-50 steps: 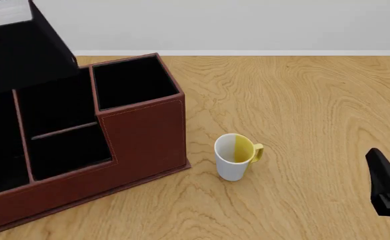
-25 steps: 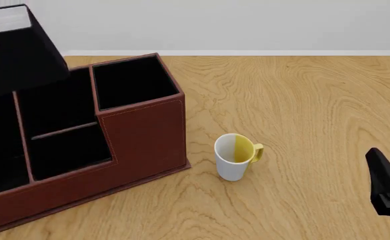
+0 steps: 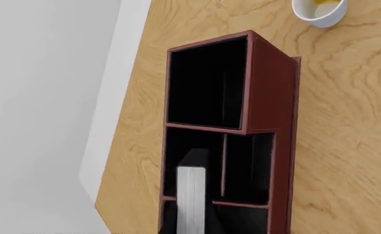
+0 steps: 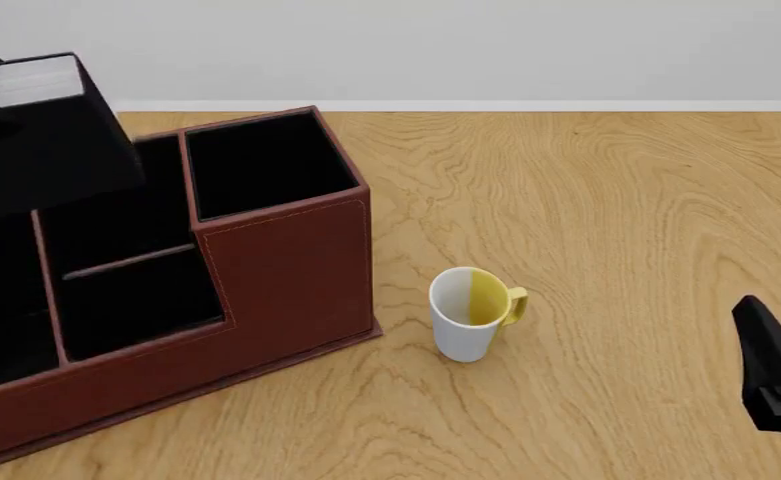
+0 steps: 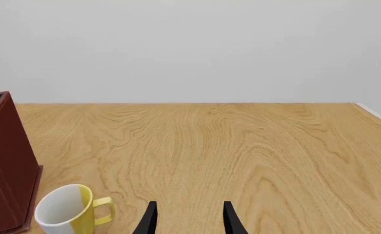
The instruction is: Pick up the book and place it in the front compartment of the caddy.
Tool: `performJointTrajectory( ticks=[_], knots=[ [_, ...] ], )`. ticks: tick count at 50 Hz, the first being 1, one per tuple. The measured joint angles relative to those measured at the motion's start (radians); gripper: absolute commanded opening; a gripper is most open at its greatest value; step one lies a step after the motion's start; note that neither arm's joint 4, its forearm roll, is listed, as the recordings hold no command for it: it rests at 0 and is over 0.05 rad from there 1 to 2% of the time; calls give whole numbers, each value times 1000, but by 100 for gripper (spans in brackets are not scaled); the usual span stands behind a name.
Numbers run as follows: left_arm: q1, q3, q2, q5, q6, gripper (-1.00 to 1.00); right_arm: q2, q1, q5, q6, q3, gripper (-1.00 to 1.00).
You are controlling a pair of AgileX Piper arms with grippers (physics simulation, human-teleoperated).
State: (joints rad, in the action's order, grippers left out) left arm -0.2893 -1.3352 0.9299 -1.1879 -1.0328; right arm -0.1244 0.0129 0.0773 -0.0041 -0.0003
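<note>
The black book (image 4: pixel 46 140) with its white page edge (image 4: pixel 23 82) hangs tilted over the left part of the reddish-brown caddy (image 4: pixel 290 265). In the left wrist view the book (image 3: pixel 191 195) stands edge-on over the front compartment (image 3: pixel 185 142), the taller-walled slot (image 4: pixel 143 225) behind the thin divider. My left gripper (image 3: pixel 191 228) is shut on the book; its fingers barely show at the left edge of the front view. My right gripper (image 5: pixel 189 222) is open and empty, low at the right (image 4: pixel 777 385), far from the caddy.
A white-and-yellow mug (image 4: pixel 472 312) stands on the wooden table just right of the caddy's square end compartment (image 4: pixel 263 165); it also shows in the right wrist view (image 5: pixel 67 214). The lower-walled slot (image 4: pixel 137 305) lies in front of the divider. A grey wall bounds the table's far edge.
The book has come down toward the caddy's middle section and tilted, its white page edge now lower in the front view. The right arm and the mug have not moved.
</note>
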Motion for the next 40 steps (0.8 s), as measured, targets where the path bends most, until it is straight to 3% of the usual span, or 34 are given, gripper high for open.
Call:
performJointTrajectory(
  ticks=[40],
  knots=[
    [14, 189, -19, 166, -7, -100, -13, -2, 8, -6, 0, 100]
  ],
)
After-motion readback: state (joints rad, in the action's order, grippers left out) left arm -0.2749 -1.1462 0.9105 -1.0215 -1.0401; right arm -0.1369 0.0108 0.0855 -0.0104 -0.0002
